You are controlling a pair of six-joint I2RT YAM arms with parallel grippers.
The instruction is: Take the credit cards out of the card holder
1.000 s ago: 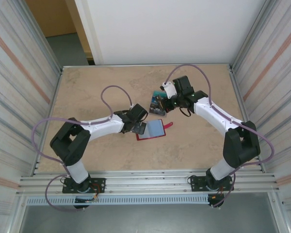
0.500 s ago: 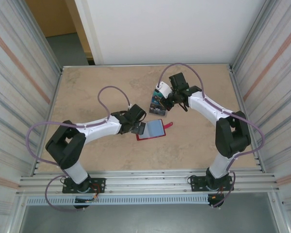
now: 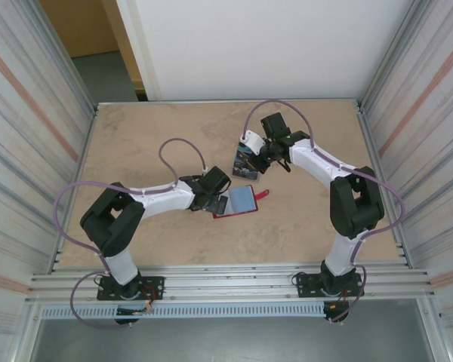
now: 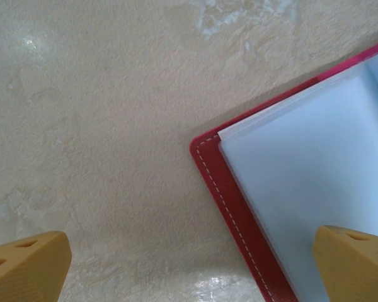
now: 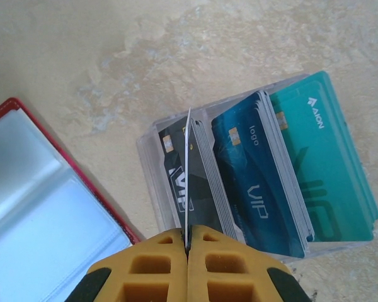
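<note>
The left gripper (image 4: 189, 267) hangs just above the table (image 4: 101, 126) with its fingers spread wide and nothing between them; one finger is over bare table and the other over the left-hand corner of the wallet (image 4: 315, 189); from above, this gripper (image 3: 214, 197) sits at the wallet's left edge, whether touching or not I cannot tell. The wallet (image 3: 240, 202) lies open and flat near the middle of the table, red rim up, its clear pockets looking empty where they show.

Just beyond it, near but apart, a clear tray (image 5: 148, 146) holds the cards (image 5: 264, 182) in dark, blue and teal stacks. The right gripper (image 5: 189, 242) is clenched on one thin card (image 5: 189, 157), held on edge over the dark stack.

My reading is that this is the putting-down step: a card pulled from the wallet is being delivered to the tray. The next move calls for lowering the card until it leans on the dark stack, then letting go without knocking the other cards.

For room, the table (image 3: 143, 143) is bare to the left and towards the far edge; the ribbed side walls (image 3: 408, 113) stand well apart from both grippers; the tight spot is the narrow strip between tray and wallet, so the right gripper would best lift straight up.
</note>
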